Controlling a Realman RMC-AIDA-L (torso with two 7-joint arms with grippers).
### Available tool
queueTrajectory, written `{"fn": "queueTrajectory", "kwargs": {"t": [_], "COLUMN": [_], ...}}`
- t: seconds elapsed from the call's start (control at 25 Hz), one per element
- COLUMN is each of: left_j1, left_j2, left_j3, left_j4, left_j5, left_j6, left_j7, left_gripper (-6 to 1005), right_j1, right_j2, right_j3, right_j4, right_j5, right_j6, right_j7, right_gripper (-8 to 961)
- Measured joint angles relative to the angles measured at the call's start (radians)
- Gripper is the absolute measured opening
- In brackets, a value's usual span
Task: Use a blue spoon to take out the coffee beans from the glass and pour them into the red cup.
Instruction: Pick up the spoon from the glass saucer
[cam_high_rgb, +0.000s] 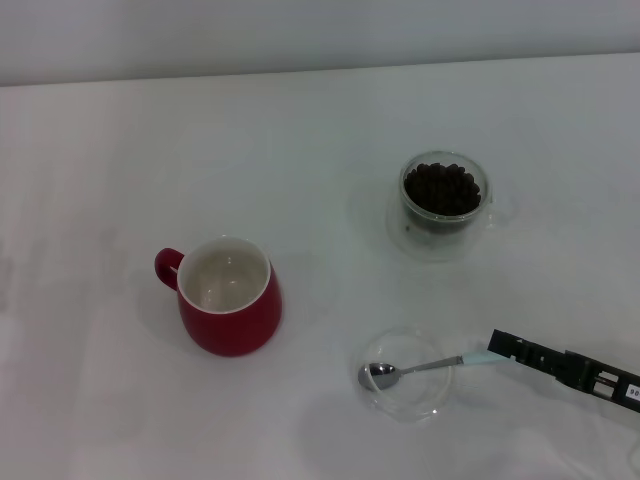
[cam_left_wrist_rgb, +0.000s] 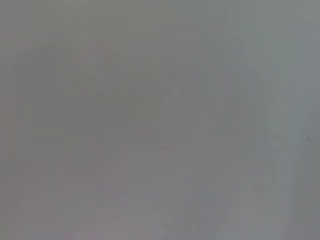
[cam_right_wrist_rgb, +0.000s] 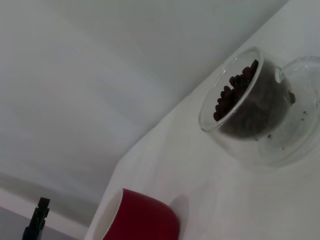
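The right gripper (cam_high_rgb: 497, 350) reaches in from the bench's near right corner, its fingers part open at the handle end of the blue spoon (cam_high_rgb: 420, 369). The spoon's bowl lies in a shallow glass dish (cam_high_rgb: 408, 375) near the front edge. The glass (cam_high_rgb: 441, 205) with coffee beans (cam_high_rgb: 441, 188) stands right of centre, toward the far edge; the red cup (cam_high_rgb: 230, 296) stands left of centre. The left gripper is out of sight.
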Motion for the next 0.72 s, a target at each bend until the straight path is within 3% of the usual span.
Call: {"fn": "queueTrajectory", "kwargs": {"t": [0.72], "left_j1": [-0.002], "left_j2": [0.0], "left_j3": [-0.003], "left_j4": [0.014], "left_j5": [0.0], "left_j6": [0.0], "left_j7": [0.0], "left_gripper": [730], "right_j1": [0.012], "right_j2": [-0.016], "right_j3": [-0.025], "right_j4": [0.001], "right_j5": [-0.013], "right_j6": [0.008], "right_j7": [0.027], "right_gripper": [515]}}
